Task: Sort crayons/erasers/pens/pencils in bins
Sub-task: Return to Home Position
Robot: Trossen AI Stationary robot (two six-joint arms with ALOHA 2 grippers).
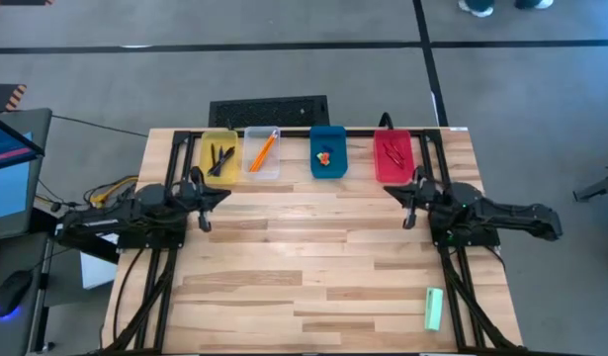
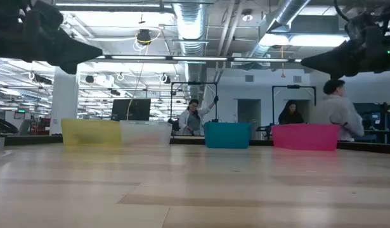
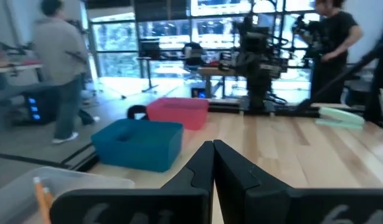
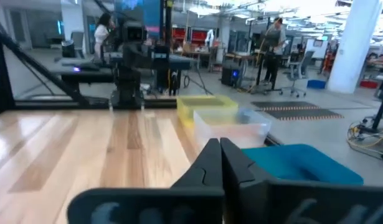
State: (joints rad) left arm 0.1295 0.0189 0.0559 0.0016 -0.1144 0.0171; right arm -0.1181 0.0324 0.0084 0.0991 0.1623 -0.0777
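Note:
Four bins stand in a row along the table's far edge. The yellow bin (image 1: 220, 153) holds dark pens (image 1: 221, 158). The clear bin (image 1: 263, 153) holds orange pencils (image 1: 264, 150). Small erasers (image 1: 325, 156) lie in the blue bin (image 1: 328, 153), and reddish crayons (image 1: 392, 152) lie in the red bin (image 1: 392, 156). My left gripper (image 1: 222, 196) is shut and empty, level above the table's left side, short of the yellow bin. At the table's right side my right gripper (image 1: 390, 191) is shut and empty too, level, short of the red bin.
A pale green bar (image 1: 434, 309) lies near the table's front right corner. A black keyboard-like panel (image 1: 269, 109) sits beyond the far edge. The wooden tabletop (image 1: 304, 257) between the arms is bare. People move in the room beyond the table.

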